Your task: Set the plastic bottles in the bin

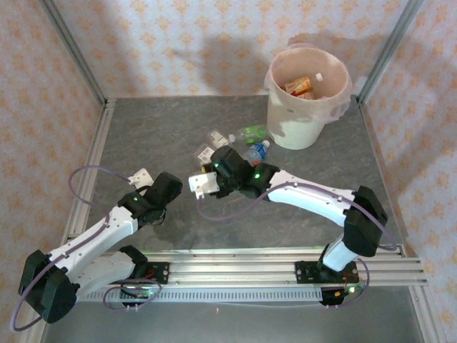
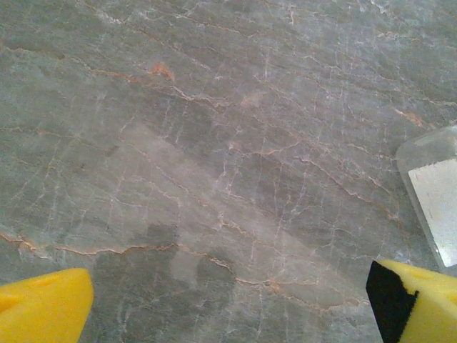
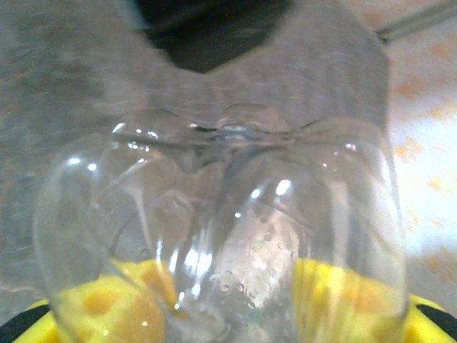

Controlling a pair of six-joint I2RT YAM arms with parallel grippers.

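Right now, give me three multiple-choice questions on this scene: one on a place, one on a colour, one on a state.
1. Where on the table does the bin stand?
A. far right corner
B. between the arms
C. near left edge

2. What colour is the bottle in the right gripper?
A. green
B. brown
C. clear

3. How is the left gripper?
A. shut on a bottle
B. open, empty
C. shut, empty

Answers:
1 A: the top view has it in the far right corner.
2 C: you can see straight through it.
3 B: its fingers stand wide apart over bare table.
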